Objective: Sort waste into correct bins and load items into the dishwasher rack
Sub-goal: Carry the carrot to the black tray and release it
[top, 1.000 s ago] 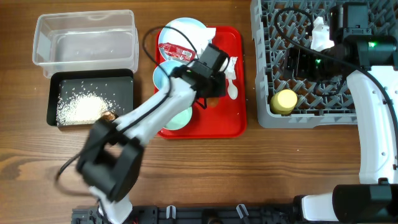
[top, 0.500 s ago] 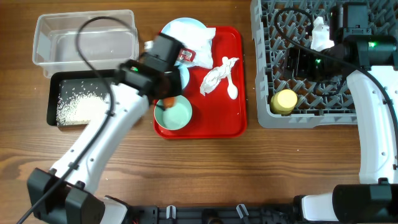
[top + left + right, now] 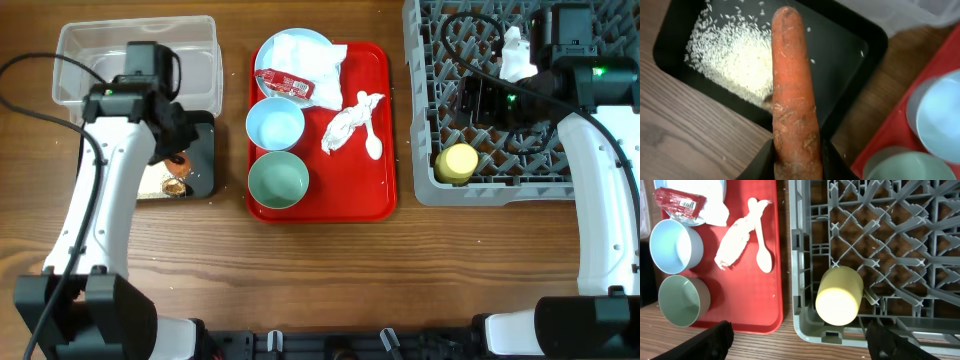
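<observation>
My left gripper (image 3: 177, 158) is shut on the orange carrot (image 3: 791, 95) and holds it over the matte black bin (image 3: 842, 55), which holds white rice (image 3: 735, 55) and a brown scrap (image 3: 175, 186). The clear bin (image 3: 90, 60) stands just behind it. On the red tray (image 3: 350, 195) are the pale blue plate (image 3: 280, 45), the red wrapper (image 3: 285, 82), napkins (image 3: 345, 122), the white spoon (image 3: 372, 145), the blue-white bowl (image 3: 275, 124) and the mint bowl (image 3: 278, 180). My right gripper (image 3: 800, 342) is open over the grey rack (image 3: 430, 60), where the yellow cup (image 3: 838, 296) lies.
The rack fills the right back corner of the wooden table. The right arm's cable (image 3: 470, 40) lies over the rack. The tray sits between the bins and the rack, with bare wood (image 3: 330, 270) in front of all of them.
My left arm has swung left from the red tray to above the black bin, carrying the carrot. The right arm has not moved.
</observation>
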Available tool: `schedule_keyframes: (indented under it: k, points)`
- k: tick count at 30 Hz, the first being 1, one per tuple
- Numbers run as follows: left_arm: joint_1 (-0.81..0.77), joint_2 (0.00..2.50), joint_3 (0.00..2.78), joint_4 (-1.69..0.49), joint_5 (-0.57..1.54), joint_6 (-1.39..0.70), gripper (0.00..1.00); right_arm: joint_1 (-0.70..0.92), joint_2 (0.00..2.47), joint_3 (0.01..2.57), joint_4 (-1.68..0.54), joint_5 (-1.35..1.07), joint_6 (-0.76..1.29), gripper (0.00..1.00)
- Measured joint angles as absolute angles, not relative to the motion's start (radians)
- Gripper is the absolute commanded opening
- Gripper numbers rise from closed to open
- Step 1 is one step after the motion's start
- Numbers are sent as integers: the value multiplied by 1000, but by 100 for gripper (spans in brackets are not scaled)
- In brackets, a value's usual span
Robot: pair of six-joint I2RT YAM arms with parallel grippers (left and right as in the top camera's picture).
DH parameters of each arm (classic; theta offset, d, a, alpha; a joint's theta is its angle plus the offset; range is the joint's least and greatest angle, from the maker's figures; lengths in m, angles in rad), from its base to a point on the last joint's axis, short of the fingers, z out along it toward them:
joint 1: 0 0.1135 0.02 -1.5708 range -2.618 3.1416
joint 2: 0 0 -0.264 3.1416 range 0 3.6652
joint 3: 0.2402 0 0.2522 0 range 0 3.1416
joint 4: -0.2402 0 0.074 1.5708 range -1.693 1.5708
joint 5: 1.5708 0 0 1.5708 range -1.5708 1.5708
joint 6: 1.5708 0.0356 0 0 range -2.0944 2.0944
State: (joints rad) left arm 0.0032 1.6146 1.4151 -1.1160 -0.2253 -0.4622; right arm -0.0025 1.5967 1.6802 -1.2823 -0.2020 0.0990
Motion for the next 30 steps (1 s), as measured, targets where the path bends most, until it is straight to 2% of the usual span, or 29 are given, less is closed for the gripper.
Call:
schedule_keyframes:
  k: [3,5,11,13,17,22,26,30]
  points:
    - [46,1637,1370,-1033,-228,-471,21,-2,1597,1680,-1282,-202,99,88]
    - [73,1655,1325,-971,-228,-482,26,-2,1597,1680,-1283,-202,99,89]
    - [134,1698,1201,-823,-228,-496,31,-2,1597,1680,-1285,-202,93,89]
    - [151,1698,1171,-778,-228,-500,36,-2,1597,1680,-1286,-202,89,88]
    - [162,1698,1154,-746,-229,-506,46,-2,1597,1680,-1287,-202,88,89]
    - [162,1698,1141,-743,-228,-508,51,-2,1597,1680,-1294,-202,88,89]
    - [162,1698,1140,-748,-228,-511,69,-2,1597,1680,-1294,-202,88,89]
    - [162,1681,1148,-812,-233,-506,74,-2,1597,1680,-1295,-202,84,88]
